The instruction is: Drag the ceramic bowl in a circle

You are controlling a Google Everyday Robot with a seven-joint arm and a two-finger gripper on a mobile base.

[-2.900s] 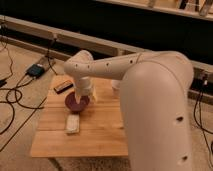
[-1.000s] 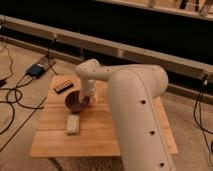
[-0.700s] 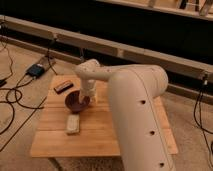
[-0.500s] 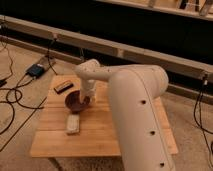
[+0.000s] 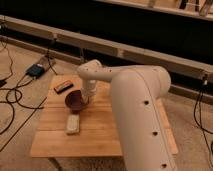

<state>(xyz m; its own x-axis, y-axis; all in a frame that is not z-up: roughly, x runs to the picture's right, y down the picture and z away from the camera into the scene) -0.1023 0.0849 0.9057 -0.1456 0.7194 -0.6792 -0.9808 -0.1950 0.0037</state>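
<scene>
The ceramic bowl (image 5: 75, 101) is a dark maroon-brown glossy bowl on the wooden table (image 5: 100, 130), left of centre. My white arm reaches from the right foreground over the table. The gripper (image 5: 88, 98) points down at the bowl's right rim and seems to touch it. The arm's wrist sits above the part where the gripper meets the bowl.
A pale rectangular block (image 5: 73, 124) lies just in front of the bowl. A dark flat object (image 5: 63, 87) lies at the table's back left corner. Cables and a blue box (image 5: 38, 69) lie on the floor to the left. A dark wall with a rail runs behind.
Since 2.9 s ago the arm has swung and the bowl has shifted a little toward the back. Over the last second the arm has moved slightly to the right.
</scene>
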